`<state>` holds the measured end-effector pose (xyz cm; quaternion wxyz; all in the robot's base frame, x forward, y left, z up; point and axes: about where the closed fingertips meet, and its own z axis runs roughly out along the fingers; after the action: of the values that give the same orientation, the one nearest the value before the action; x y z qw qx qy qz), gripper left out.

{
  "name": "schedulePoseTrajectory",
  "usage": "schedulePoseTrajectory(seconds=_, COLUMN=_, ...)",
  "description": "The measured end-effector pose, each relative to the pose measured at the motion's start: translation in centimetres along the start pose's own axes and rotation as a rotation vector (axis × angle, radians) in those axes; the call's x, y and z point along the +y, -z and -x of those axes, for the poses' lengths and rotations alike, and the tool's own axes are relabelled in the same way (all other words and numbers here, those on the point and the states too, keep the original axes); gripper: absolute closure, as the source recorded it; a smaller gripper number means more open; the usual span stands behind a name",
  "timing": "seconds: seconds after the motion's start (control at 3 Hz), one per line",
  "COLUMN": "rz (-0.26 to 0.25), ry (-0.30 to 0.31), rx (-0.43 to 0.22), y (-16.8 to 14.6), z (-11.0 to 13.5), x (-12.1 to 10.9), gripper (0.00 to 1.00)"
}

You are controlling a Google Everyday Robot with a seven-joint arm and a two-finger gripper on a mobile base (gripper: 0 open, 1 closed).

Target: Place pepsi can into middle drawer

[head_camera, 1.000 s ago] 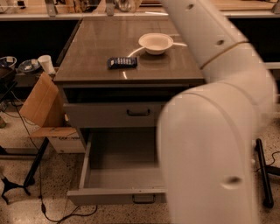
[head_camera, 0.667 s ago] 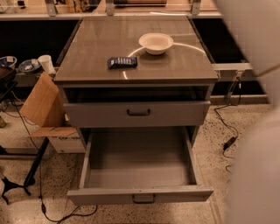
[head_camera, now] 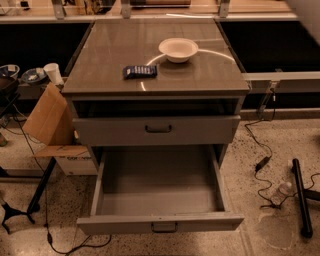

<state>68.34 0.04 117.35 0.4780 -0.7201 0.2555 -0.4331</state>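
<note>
From where I stand the middle drawer [head_camera: 160, 182] is pulled well out toward me, its plain grey tray lying open under the top drawer [head_camera: 200, 131], which sits nearly shut above it. On the bench [head_camera: 110, 45] over both there is a white bowl [head_camera: 178, 49] towards the back and a flat dark-blue snack packet [head_camera: 139, 71] nearer the front edge, and that packet is not the drink. The pepsi can itself I cannot find anywhere: not on the bench, not in the tray, not on the floor around the cabinet. The gripper is out of sight too, somewhere beyond the upper right, where only a pale sliver of the arm [head_camera: 307, 6] cuts the corner, so whether it is shut on the can or on nothing I cannot tell. That leaves the one thing the next move hangs on unsettled, namely which way the can lies from the gripper. My guess is that the can must be located, or shown to be in the gripper, before anything goes down into that open tray.
</note>
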Motion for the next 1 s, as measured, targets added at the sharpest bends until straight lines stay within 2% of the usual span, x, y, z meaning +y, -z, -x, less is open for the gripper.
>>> schedulePoseTrajectory(seconds=0.33, rz=0.113, ry=-0.004, rx=-0.19, y=-1.8, z=8.2, x=9.3, gripper=1.0)
schedulePoseTrajectory(seconds=0.67, rz=0.302, ry=0.013, rx=-0.333, y=-1.9, z=14.4, x=19.7, gripper=1.0)
schedulePoseTrajectory(seconds=1.0, rz=0.421, ry=-0.007, rx=-0.346, y=2.3, z=17.3, x=25.5, gripper=1.0)
